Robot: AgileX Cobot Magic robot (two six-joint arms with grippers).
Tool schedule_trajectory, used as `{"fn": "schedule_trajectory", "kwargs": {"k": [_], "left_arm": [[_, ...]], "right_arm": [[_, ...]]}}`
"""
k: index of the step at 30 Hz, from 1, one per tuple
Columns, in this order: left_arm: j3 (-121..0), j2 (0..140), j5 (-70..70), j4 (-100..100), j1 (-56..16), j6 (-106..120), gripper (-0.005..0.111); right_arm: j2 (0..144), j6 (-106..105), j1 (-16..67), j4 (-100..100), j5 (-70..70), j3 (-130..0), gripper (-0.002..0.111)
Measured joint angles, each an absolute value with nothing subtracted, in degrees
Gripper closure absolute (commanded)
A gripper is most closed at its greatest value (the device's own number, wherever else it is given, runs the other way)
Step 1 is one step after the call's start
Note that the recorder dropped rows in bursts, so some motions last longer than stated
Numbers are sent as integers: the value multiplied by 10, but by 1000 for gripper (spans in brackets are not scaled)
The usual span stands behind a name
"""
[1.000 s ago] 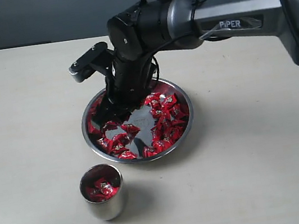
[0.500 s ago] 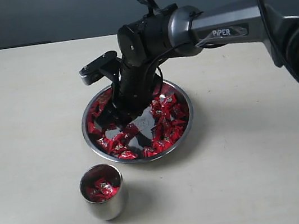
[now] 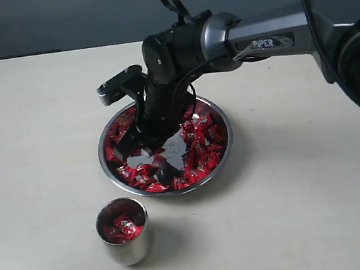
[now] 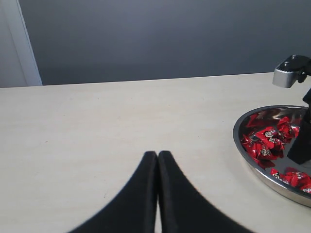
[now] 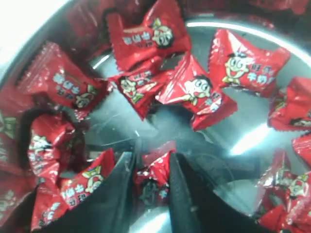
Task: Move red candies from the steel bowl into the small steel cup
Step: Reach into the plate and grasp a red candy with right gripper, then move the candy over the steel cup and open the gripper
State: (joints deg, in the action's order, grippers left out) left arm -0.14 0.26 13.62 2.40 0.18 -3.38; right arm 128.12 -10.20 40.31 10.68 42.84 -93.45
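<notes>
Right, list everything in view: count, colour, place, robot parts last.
steel bowl: one, silver, middle of the table.
small steel cup: one, silver, on the table, apart from the bowl.
red candies: many, red, in the bowl; a few more in the cup.
table: one, beige, under everything.
wall: one, grey, behind the table.
right gripper: one, black, down in the bowl, fingers closed on one candy.
left gripper: one, black, shut and empty, over bare table beside the bowl.

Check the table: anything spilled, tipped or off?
Nothing stands out. All candies sit in the bowl or the cup; none lie on the table. The cup stands upright. The right tool is down in the bowl with one candy pinched between its fingers.
</notes>
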Motion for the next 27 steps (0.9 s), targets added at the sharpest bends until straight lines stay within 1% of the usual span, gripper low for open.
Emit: {"fn": "schedule_trajectory", "kwargs": {"k": [6,14,20,27], "left_arm": [[-1,3,136,24,2,-34,106],[-1,3,136,24,2,-34,106],[-1,3,136,24,2,-34,106],[-1,3,136,24,2,-34,106]], "right_arm": [[1237,-102,403,117,451,-934,108],[1173,-193,408,226,574,-934,108],[1159,-241,456,258,632,-934,108],[1159,-255,509,258,646,-934,108]]}}
